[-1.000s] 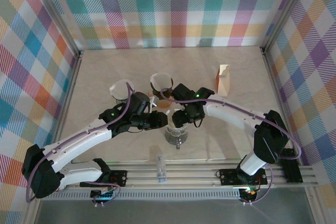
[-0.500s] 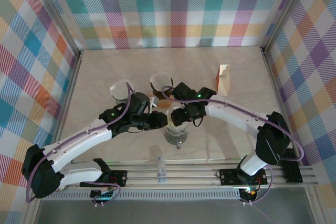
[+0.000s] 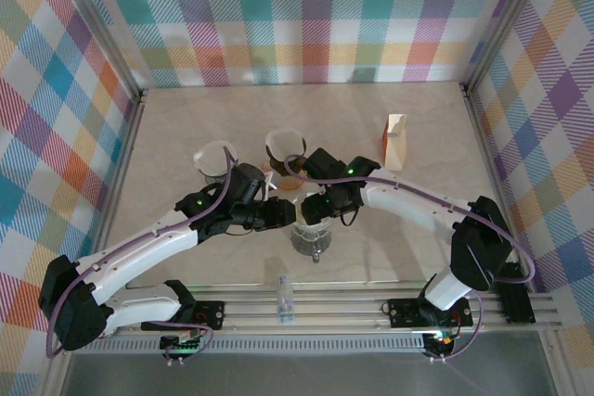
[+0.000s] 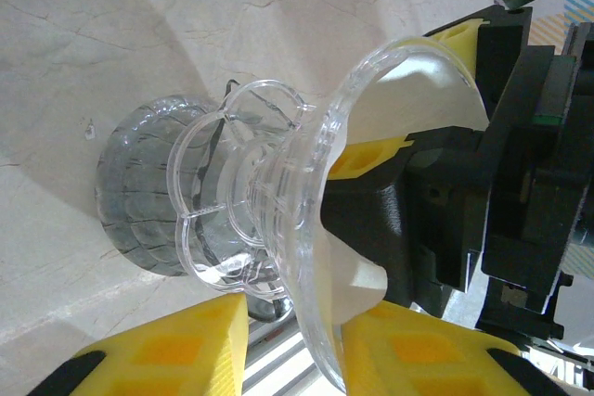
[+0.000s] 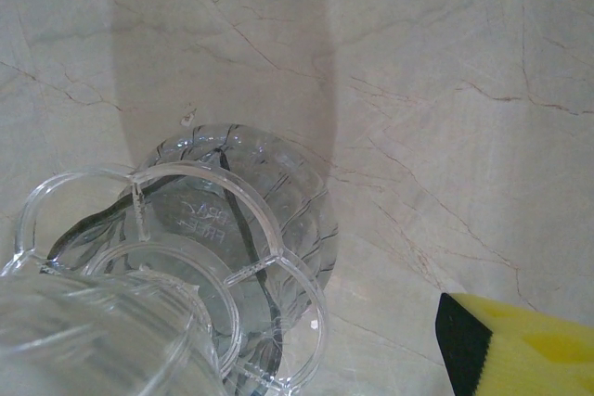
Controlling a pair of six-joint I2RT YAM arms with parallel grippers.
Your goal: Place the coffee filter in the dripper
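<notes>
The clear plastic dripper (image 4: 306, 201) sits on a ribbed glass server (image 4: 139, 201) at the table's middle front (image 3: 311, 240). The white coffee filter (image 4: 418, 99) lies inside the dripper's cone, and one corner sticks out past the rim. My left gripper (image 4: 297, 322) is part open at the dripper's rim, and its right finger presses the filter corner. In the top view it reaches in from the left (image 3: 283, 213). My right gripper (image 3: 316, 208) hangs open over the dripper's mouth, yellow fingers (image 4: 371, 157) beside the filter. One fingertip (image 5: 506, 340) shows right of the dripper's base (image 5: 139, 257).
A white-rimmed cup (image 3: 215, 159) and a brown-lined cup (image 3: 286, 146) stand behind the dripper, with a small orange object (image 3: 290, 183) between them and it. A small carton (image 3: 396, 141) stands at the right. The metal rail (image 3: 371, 308) runs along the near edge.
The right arm has shifted very slightly. The dripper, filter and left gripper have not visibly moved.
</notes>
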